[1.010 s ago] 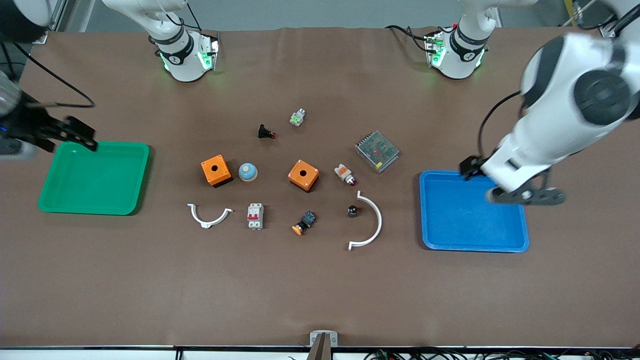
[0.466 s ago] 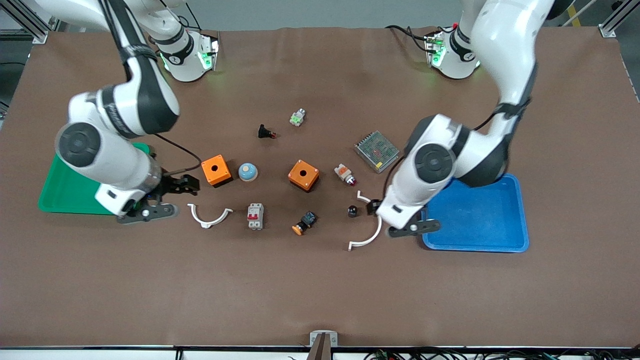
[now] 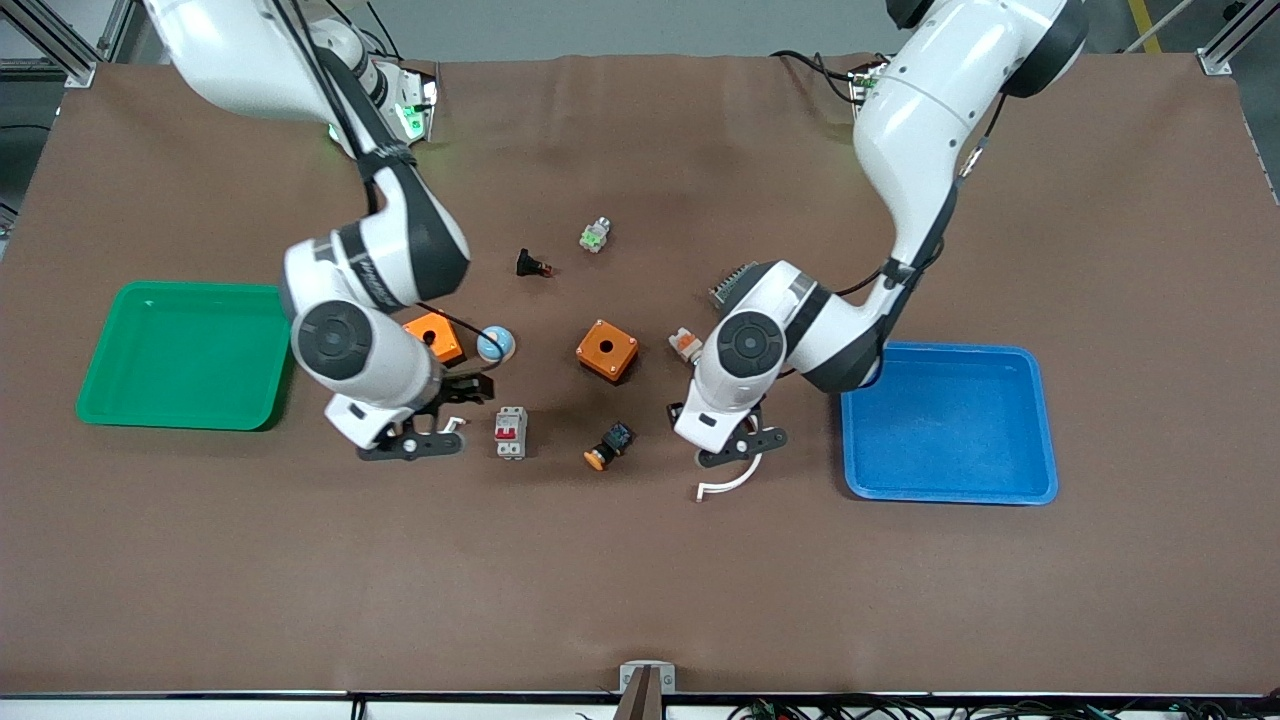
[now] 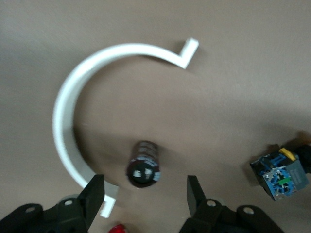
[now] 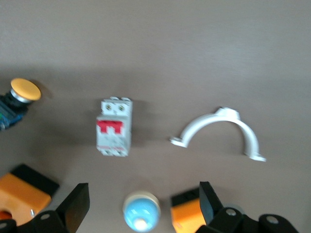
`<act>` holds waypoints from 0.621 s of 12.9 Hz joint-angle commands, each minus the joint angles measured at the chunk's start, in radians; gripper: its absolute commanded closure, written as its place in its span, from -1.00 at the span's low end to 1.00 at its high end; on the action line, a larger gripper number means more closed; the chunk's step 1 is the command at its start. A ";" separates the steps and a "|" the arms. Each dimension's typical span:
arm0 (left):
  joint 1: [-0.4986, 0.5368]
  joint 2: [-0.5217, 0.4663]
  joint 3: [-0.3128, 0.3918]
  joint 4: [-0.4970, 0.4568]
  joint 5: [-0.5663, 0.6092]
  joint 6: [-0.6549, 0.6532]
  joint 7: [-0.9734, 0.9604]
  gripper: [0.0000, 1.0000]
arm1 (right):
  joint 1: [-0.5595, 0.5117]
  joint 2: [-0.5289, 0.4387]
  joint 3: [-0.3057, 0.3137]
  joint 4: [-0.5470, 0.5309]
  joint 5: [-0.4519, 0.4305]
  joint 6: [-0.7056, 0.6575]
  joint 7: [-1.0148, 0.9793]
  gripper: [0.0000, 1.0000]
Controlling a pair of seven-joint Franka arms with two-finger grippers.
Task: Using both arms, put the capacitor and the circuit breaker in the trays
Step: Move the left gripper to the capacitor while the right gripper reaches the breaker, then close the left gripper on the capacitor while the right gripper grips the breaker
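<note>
The circuit breaker (image 3: pixel 511 432), a white block with red toggles, lies flat near the table's middle and also shows in the right wrist view (image 5: pixel 114 133). My right gripper (image 3: pixel 425 425) is open and empty, above the table beside the breaker, toward the right arm's end of the table; in its wrist view (image 5: pixel 143 201) the breaker lies ahead of the fingertips. The capacitor (image 4: pixel 144 165), a tiny black cylinder, stands inside the curve of a white arc (image 4: pixel 63 121). My left gripper (image 4: pixel 143 194) is open and empty just above it. In the front view the left gripper (image 3: pixel 735 435) hides the capacitor.
Green tray (image 3: pixel 185 355) lies at the right arm's end, blue tray (image 3: pixel 945 420) at the left arm's end. Two orange boxes (image 3: pixel 433 335) (image 3: pixel 607 350), a blue dome (image 3: pixel 495 343), an orange-capped button (image 3: pixel 608 447), a small white bracket (image 5: pixel 218 128) and a red-tipped part (image 3: pixel 684 343) lie close by.
Both arms swung in from over the trays to the middle of the table. The right gripper came beside the circuit breaker, the left gripper over the capacitor. Nothing on the table moved.
</note>
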 commanded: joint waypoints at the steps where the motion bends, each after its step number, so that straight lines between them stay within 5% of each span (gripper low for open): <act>1: -0.015 0.051 0.009 0.032 0.012 0.033 -0.019 -0.19 | 0.023 0.092 -0.008 0.065 0.053 0.071 0.032 -1.00; 4: -0.020 0.057 0.012 0.033 0.013 0.035 -0.012 0.06 | 0.043 0.138 -0.008 0.068 0.069 0.120 0.032 -1.00; 8: -0.021 0.059 0.040 0.032 0.015 0.037 0.005 0.06 | 0.044 0.181 -0.008 0.067 0.070 0.164 0.029 -1.00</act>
